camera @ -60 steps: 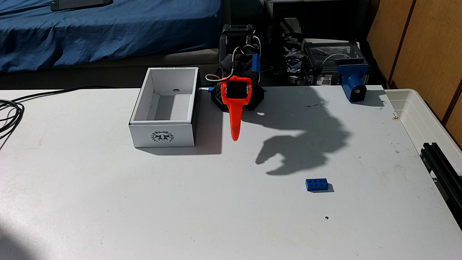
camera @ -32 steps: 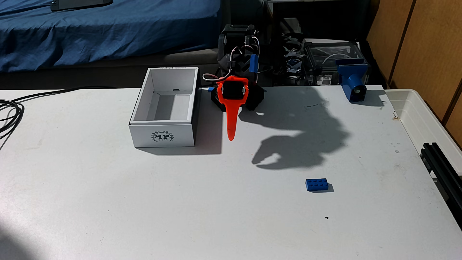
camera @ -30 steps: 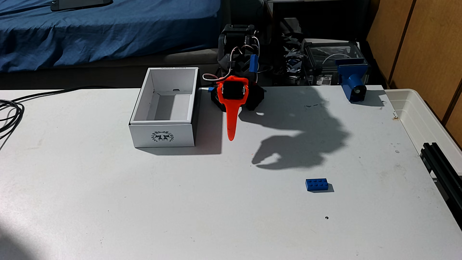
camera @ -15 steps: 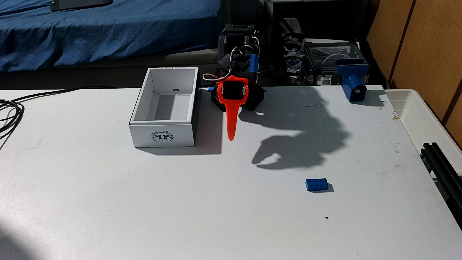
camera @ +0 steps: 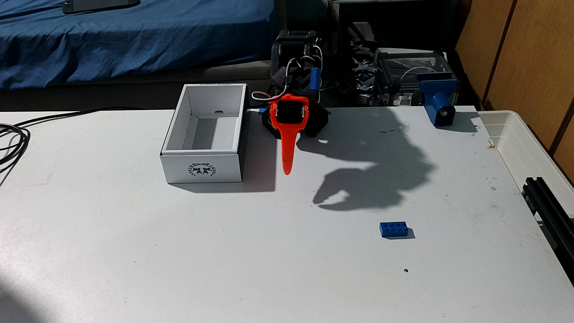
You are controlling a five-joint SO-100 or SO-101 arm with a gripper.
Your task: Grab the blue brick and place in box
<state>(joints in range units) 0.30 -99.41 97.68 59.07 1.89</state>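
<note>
in the fixed view we see the gripper (camera: 287, 170) hanging point-down over the white table (camera: 217, 248), just right of the box (camera: 202, 169) and apart from it. from this angle its orange finger (camera: 289, 149) hides the other one, so we go by its shadow (camera: 329, 198) on the tabletop – the two shadowed tips sit almost together with a thin sliver of light between them, so the claw looks nearly clenched and grasps nothing, though we cannot tell for certain. the blue brick (camera: 394, 230) lies flat on the table, studs up, well to the right of the gripper and nearer to us, in front of that shadow and touching nothing else. the box stands open just left of the arm's base, its laurel emblem (camera: 202, 170) facing us – inside we see bare white walls and a stepped insert. a blue clamp-like part (camera: 438, 99) sits at the far right edge of the table, a translucent tub (camera: 525, 146) beside it, and black cables (camera: 12, 139) lie at the far left.
</note>
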